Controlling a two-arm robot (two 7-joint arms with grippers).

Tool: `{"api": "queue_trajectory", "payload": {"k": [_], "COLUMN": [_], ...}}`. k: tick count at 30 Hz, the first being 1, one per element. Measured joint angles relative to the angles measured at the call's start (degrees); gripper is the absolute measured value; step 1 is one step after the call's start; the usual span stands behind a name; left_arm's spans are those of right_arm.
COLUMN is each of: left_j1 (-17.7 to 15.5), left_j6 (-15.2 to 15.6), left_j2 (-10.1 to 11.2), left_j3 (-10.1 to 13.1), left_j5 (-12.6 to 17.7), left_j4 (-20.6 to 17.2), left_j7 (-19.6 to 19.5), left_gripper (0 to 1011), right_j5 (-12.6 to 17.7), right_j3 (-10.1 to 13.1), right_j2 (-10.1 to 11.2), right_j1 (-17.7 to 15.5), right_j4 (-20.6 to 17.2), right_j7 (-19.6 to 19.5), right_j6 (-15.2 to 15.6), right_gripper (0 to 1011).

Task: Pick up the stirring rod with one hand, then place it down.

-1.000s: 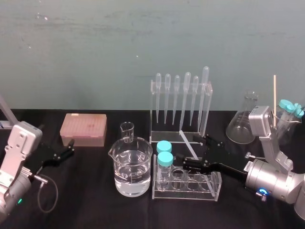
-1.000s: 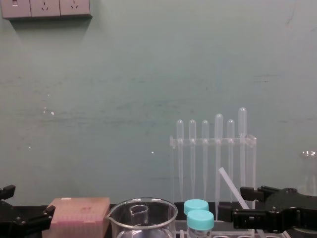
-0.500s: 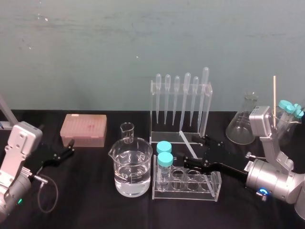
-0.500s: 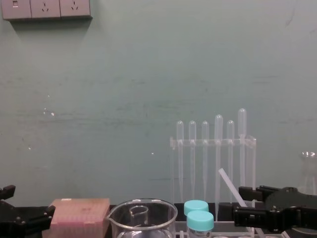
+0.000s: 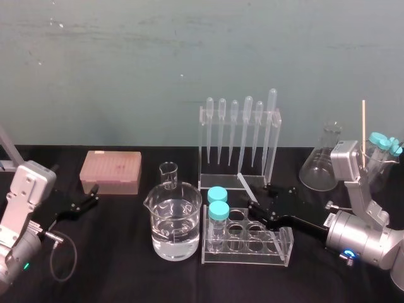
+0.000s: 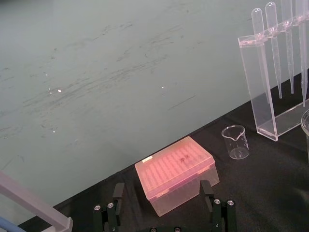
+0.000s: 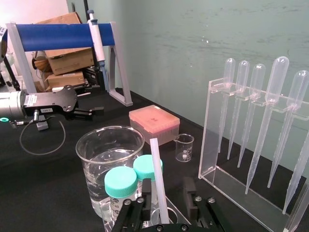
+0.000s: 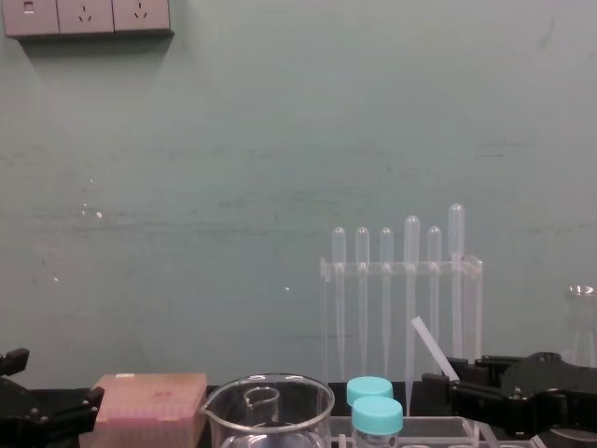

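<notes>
The stirring rod (image 5: 247, 187) is a whitish straight stick standing slanted in the tube rack, its upper end leaning toward the pipette stand. My right gripper (image 5: 260, 203) reaches in low from the right and straddles the rod's middle. In the right wrist view the rod (image 7: 158, 183) rises between the two black fingers; it lies against one finger and a gap is left to the other, so the gripper (image 7: 165, 193) is still open. The chest view shows the rod (image 8: 431, 347) slanting up from the gripper (image 8: 448, 383). My left gripper (image 5: 93, 194) rests open at the far left.
A water-filled beaker (image 5: 173, 221) and two blue-capped tubes in the clear tube rack stand to the left of the rod. The pipette stand (image 5: 238, 142) is right behind it. A pink tip box (image 5: 110, 171), a small beaker (image 5: 168, 173) and a flask (image 5: 322, 161) stand farther off.
The right gripper's jaws have narrowed from wide open to close around the rod's middle. The rod and the left arm have not moved.
</notes>
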Motion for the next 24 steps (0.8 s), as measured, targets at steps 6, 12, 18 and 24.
{"api": "queue_trajectory", "payload": {"k": [6, 12, 18, 24], "left_j1": [0.0, 0.0, 0.0, 0.0], "left_j6": [0.0, 0.0, 0.0, 0.0], "left_j2": [0.0, 0.0, 0.0, 0.0], "left_j3": [0.0, 0.0, 0.0, 0.0], "left_j5": [0.0, 0.0, 0.0, 0.0], "left_j4": [0.0, 0.0, 0.0, 0.0], "left_j7": [0.0, 0.0, 0.0, 0.0], "left_gripper": [1000, 1000, 1000, 1000], "right_j5": [0.0, 0.0, 0.0, -0.4], "right_j3": [0.0, 0.0, 0.0, 0.2], "right_j2": [0.0, 0.0, 0.0, 0.0], "right_j1": [0.0, 0.0, 0.0, -0.1], "right_j4": [0.0, 0.0, 0.0, 0.0], "right_j7": [0.0, 0.0, 0.0, -0.1], "right_j6": [0.0, 0.0, 0.0, -0.4], "right_gripper": [225, 88, 69, 69]}}
